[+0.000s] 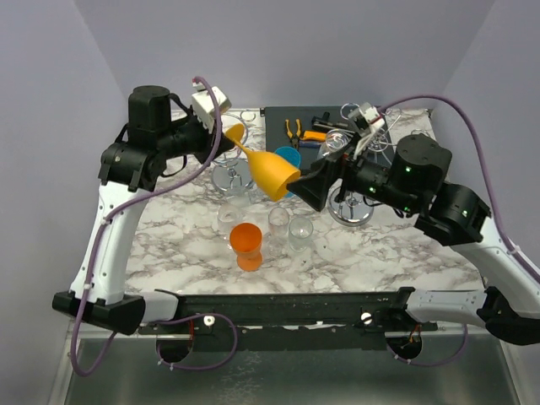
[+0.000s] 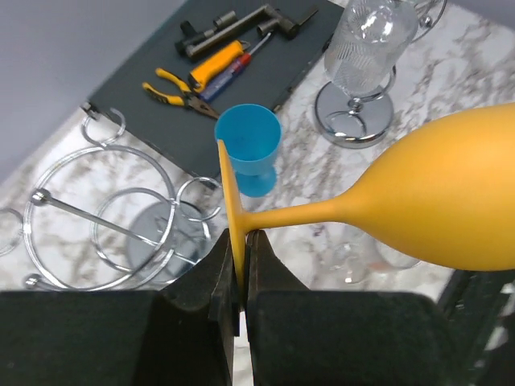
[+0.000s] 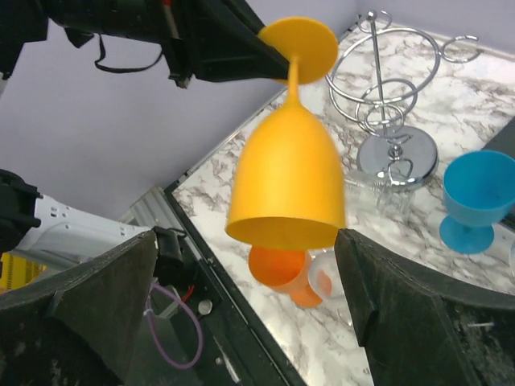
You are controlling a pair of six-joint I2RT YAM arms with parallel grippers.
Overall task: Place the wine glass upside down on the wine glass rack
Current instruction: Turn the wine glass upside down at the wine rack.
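Observation:
The yellow wine glass (image 1: 274, 173) hangs tilted in the air over the middle of the table, with its foot up to the left and its bowl (image 2: 451, 201) down to the right. My left gripper (image 1: 229, 135) is shut on the thin foot disc (image 2: 229, 193), gripping it edge-on. My right gripper (image 1: 308, 187) stands open on either side of the bowl's rim (image 3: 282, 233), and its fingers (image 3: 113, 297) do not touch it. An empty chrome wine glass rack (image 1: 229, 177) stands below the glass, and its rings (image 2: 105, 233) and base (image 3: 394, 153) show in the wrist views.
A second chrome rack (image 1: 350, 211) at the right carries a clear glass (image 2: 366, 44). A blue cup (image 3: 475, 201), an orange cup (image 1: 245, 240) and clear glasses (image 1: 288, 228) stand mid-table. A black mat (image 1: 312, 126) with pliers (image 2: 181, 92) lies at the back.

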